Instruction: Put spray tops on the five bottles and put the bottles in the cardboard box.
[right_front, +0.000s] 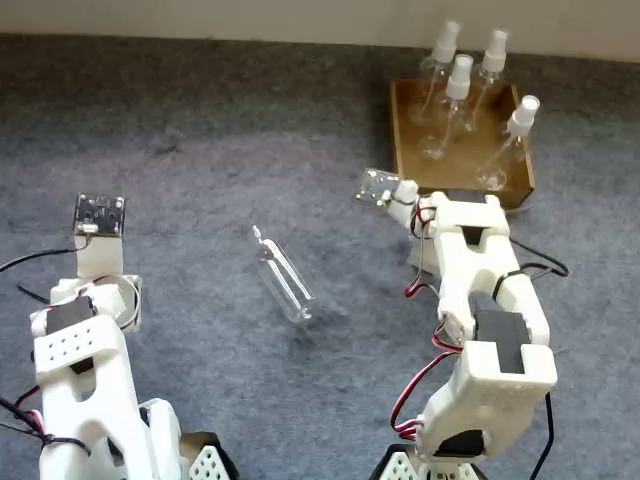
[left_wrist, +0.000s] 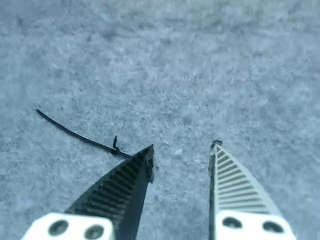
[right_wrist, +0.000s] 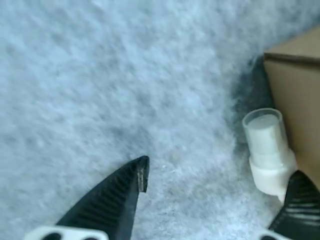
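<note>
left gripper (left_wrist: 182, 148): ribbed wedge fingers gaping over fuzzy grey carpet (right_front: 200, 150). right gripper (right_wrist: 220, 172) jaws are wide apart too, with a white plastic spray top (right_wrist: 267, 147) with a clear cap beside one finger. a clear bottle (right_front: 284, 276) lies on its side mid-table, and four capped bottles (right_front: 458, 100) stand in the brown cardboard box (right_front: 398, 130).

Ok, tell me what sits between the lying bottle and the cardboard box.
In the high view, mostly bare carpet, then the right end effector near the box, with a spray top beside it.

Four capped bottles (right_front: 457, 82) upright in box (right_front: 398, 135); uncapped bottle (right_front: 284, 276) lying; spray top (right_wrist: 267, 147) beside box.
</note>
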